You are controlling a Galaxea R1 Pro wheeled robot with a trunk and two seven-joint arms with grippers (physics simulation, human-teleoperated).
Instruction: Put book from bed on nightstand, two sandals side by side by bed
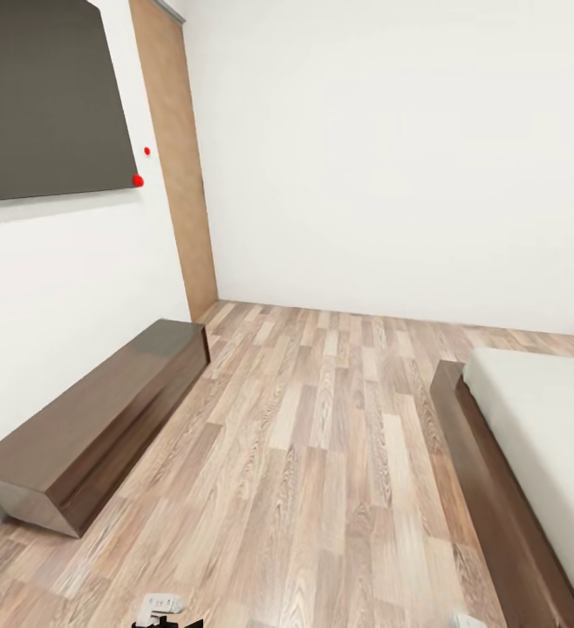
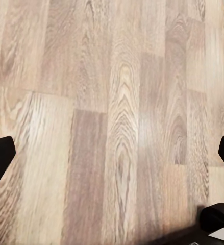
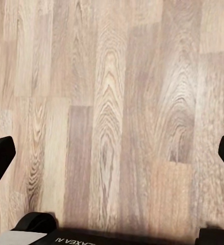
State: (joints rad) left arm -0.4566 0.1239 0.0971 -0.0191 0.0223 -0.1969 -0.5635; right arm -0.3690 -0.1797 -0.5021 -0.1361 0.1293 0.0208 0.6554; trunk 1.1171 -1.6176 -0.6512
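While you face a corner of the bedroom, the bed (image 1: 540,453) sits at your right, its pale mattress on a dark frame, with no book or sandals in sight. A low dark wooden cabinet (image 1: 95,427) lines the left wall beneath a dark panel (image 1: 43,96). Your left tool (image 2: 112,153) and right tool (image 3: 112,153) hang spread wide over the plank floor (image 1: 322,453).
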